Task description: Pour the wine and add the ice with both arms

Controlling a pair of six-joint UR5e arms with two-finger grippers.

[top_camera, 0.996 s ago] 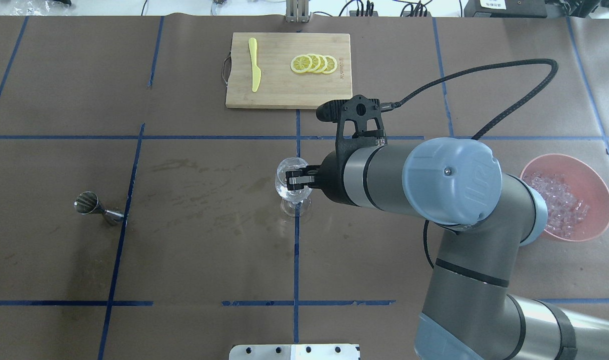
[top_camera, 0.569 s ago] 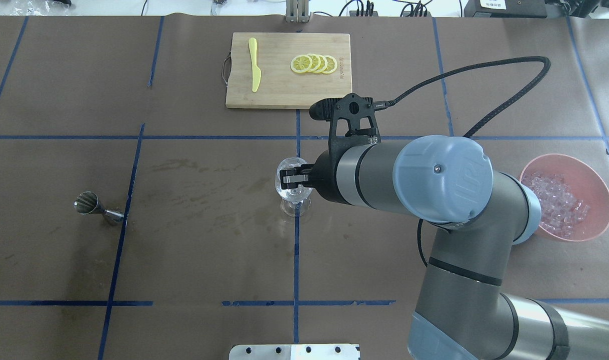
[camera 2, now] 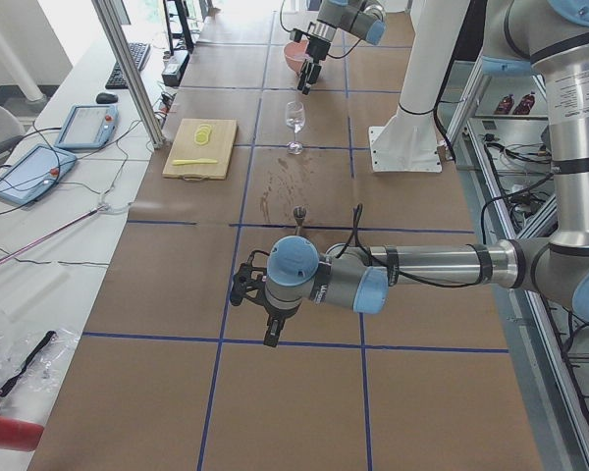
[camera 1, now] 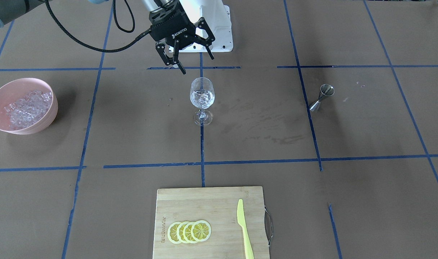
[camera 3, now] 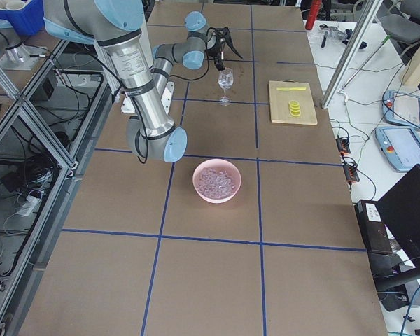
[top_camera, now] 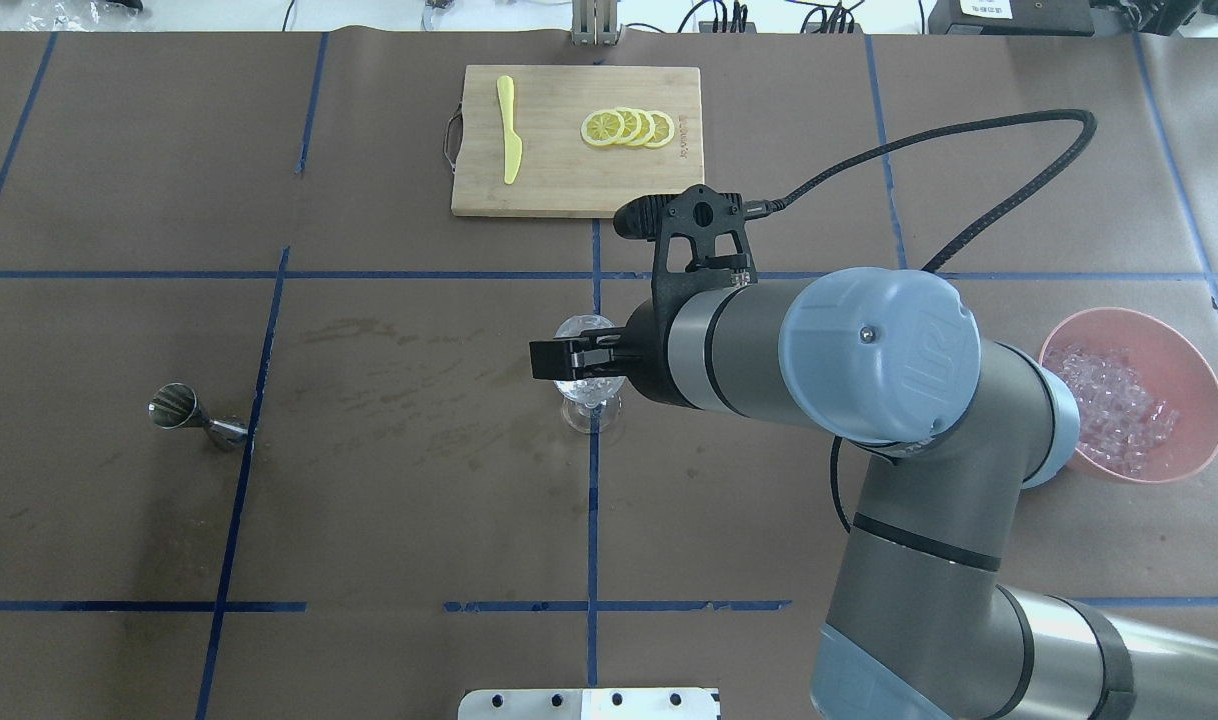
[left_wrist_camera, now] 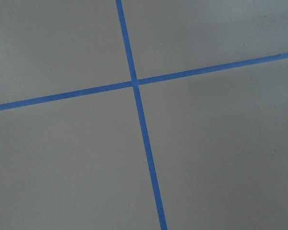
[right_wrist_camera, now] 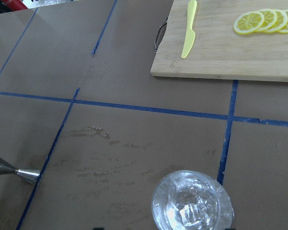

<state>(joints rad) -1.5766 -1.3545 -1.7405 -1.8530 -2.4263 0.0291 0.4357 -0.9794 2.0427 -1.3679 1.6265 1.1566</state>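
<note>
A clear wine glass (camera 1: 201,97) stands upright at the table's middle, with a few clear ice cubes (right_wrist_camera: 189,207) in its bowl. My right gripper (camera 1: 194,64) hangs open and empty just above the glass rim, on the robot's side of it. It also shows in the overhead view (top_camera: 574,362), over the glass (top_camera: 591,415). More ice (camera 1: 26,106) fills a pink bowl (top_camera: 1201,385) on my right. My left gripper (camera 2: 270,324) hovers high over bare table far to the left. I cannot tell whether it is open or shut.
A steel jigger (top_camera: 194,415) lies on the table left of the glass. A bamboo cutting board (top_camera: 559,190) at the far side carries lemon slices (top_camera: 629,128) and a yellow knife (top_camera: 509,130). The left wrist view shows only brown table and blue tape lines.
My right arm has shifted slightly left over the glass, and its fingers have spread apart.
</note>
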